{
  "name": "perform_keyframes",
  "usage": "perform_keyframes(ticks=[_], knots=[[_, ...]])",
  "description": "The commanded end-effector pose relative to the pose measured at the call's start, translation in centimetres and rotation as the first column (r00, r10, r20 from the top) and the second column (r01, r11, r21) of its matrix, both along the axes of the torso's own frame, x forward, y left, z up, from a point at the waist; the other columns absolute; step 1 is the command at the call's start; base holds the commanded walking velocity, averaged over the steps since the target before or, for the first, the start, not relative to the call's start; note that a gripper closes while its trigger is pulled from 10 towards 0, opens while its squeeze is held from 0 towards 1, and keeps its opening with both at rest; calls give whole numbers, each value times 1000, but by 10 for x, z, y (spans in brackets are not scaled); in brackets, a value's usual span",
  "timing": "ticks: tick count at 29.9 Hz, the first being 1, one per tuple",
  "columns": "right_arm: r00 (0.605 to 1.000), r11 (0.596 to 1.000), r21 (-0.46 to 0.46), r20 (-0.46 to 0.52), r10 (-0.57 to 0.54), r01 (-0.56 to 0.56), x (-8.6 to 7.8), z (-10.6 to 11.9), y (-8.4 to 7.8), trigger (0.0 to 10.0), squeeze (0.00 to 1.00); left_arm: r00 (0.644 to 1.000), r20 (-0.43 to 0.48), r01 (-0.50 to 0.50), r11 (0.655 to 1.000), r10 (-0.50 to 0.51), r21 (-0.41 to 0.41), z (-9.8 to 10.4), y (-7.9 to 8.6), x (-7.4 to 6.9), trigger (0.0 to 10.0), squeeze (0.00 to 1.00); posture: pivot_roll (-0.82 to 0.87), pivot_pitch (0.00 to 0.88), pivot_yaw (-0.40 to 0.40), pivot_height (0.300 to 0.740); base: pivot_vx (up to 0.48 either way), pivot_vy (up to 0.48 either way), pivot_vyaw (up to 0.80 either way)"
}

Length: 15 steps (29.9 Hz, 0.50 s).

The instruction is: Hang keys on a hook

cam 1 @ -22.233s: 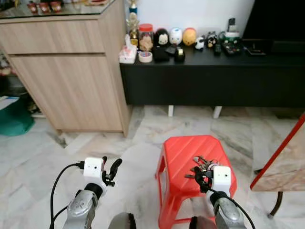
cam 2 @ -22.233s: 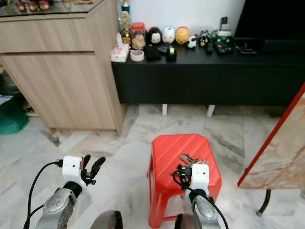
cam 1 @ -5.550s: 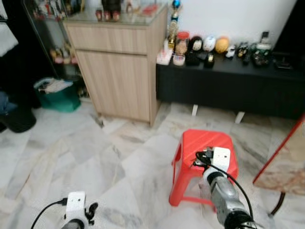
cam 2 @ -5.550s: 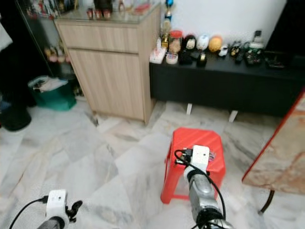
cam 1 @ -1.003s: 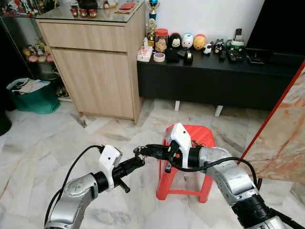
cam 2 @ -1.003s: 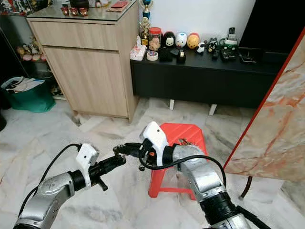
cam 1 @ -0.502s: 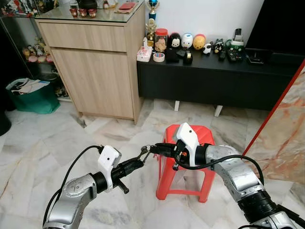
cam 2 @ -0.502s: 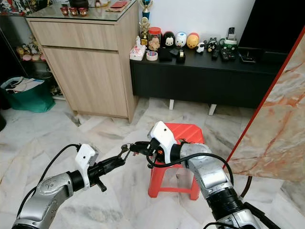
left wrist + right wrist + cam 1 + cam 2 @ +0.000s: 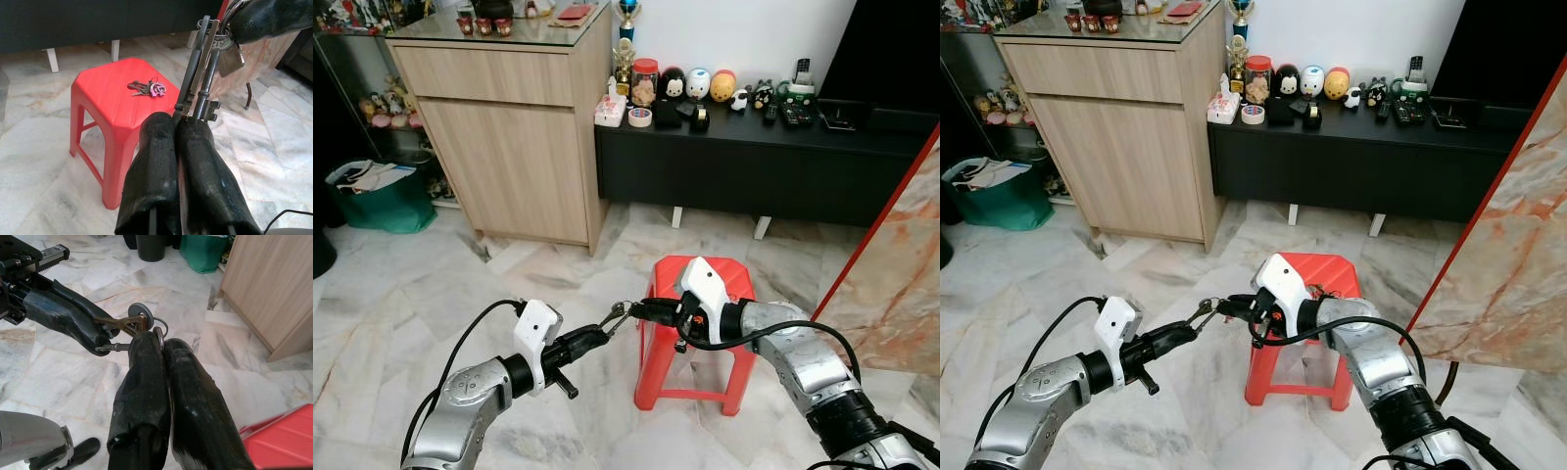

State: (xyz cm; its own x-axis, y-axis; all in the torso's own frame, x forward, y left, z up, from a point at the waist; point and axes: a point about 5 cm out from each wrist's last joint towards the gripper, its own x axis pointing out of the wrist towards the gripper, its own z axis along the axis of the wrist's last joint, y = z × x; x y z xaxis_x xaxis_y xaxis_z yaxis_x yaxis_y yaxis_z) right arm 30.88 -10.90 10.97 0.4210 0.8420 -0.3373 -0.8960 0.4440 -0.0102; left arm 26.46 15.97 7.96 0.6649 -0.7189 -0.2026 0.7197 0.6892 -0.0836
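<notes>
- While both arms meet above the floor in front of the robot, the left pincer (image 9: 597, 336) is clamped on the blades of the keys (image 9: 200, 73), fingers pressed together.
- The keys hang in the air between the two pincers, their ring (image 9: 157, 331) towards the right one.
- The right pincer (image 9: 641, 310) is also closed, pinching the bunch at the ring end, so both grip the same keys.
- This looks like a hand-over; one side should let go only once the other's hold is firm, and slowly, or the bunch may drop to the floor.
- Farther right, a second small bunch (image 9: 145, 88) lies on the red stool (image 9: 724, 279).
- No hook can be made out here, so the robot will likely have to turn or walk to find one.
</notes>
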Motion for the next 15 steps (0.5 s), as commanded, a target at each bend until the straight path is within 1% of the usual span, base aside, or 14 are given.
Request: perform_keyframes(ticks=[1, 5, 12, 15], knots=[[999, 998, -45, -10, -44, 44, 3, -4, -15, 10000, 0, 997, 2, -75, 997, 75, 36, -1, 20, 1, 0, 0, 51, 30, -42, 740, 0, 0, 0], [999, 996, -73, -23, -46, 45, 2, -9, -16, 10000, 0, 997, 3, -78, 996, 78, 34, -1, 20, 2, 0, 0, 50, 32, -40, 740, 0, 0, 0], [998, 996, -75, -30, -49, 47, 1, -12, -16, 10000, 0, 997, 4, -77, 996, 76, 36, -1, 19, 3, 0, 0, 50, 35, -39, 740, 0, 0, 0], [998, 997, -61, -36, -47, 45, 1, -12, -14, 10000, 0, 997, 4, -74, 997, 74, 36, -1, 18, 3, 0, 0, 49, 35, -39, 740, 0, 0, 0]])
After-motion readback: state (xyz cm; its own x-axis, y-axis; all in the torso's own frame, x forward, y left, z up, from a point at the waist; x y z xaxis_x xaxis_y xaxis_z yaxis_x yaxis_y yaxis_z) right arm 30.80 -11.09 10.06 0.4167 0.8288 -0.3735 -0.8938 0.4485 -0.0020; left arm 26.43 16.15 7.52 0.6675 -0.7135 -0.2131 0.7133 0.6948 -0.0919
